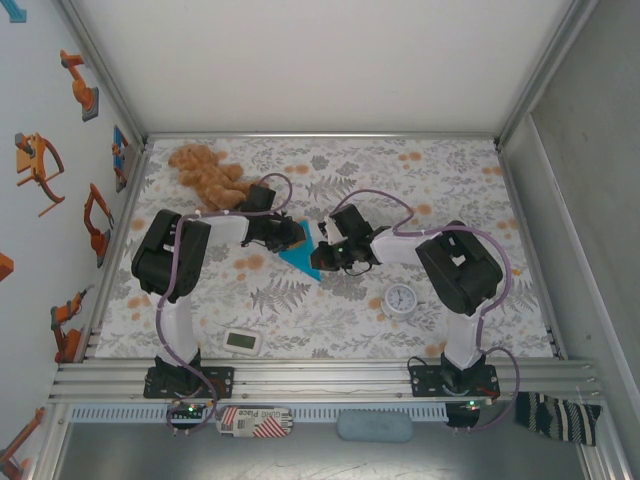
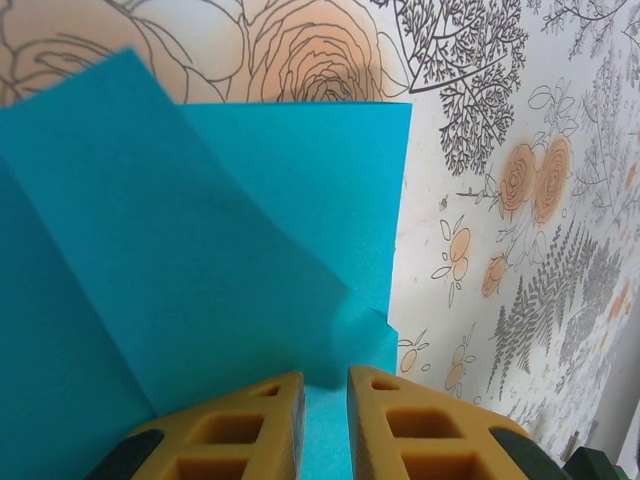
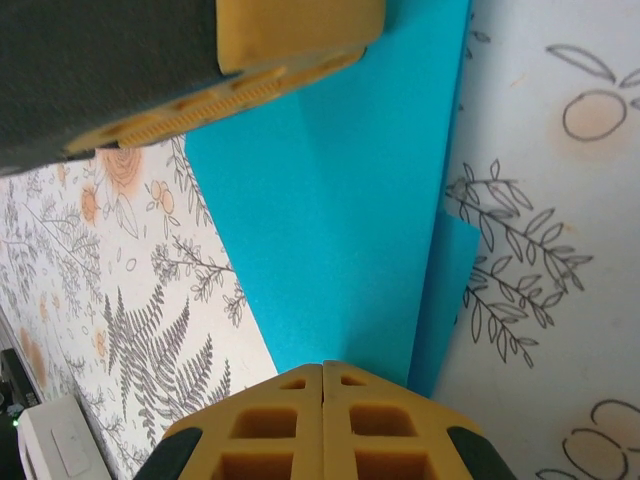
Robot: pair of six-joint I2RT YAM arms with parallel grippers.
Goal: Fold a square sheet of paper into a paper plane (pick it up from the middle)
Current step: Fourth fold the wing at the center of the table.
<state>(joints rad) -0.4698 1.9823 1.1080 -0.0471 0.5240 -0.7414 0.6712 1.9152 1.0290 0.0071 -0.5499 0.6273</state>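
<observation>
Touching creased paper (image 2: 200, 260) (left gripper (image 2: 325, 385) ajar)

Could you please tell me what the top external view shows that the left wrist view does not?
Overhead adds the brown teddy bear, the small round white clock and the white rectangular gadget. The left wrist view adds the diagonal folded flap close up, just ahead of the left pincer. Both show the turquoise-blue paper sheet on the floral table.
</observation>
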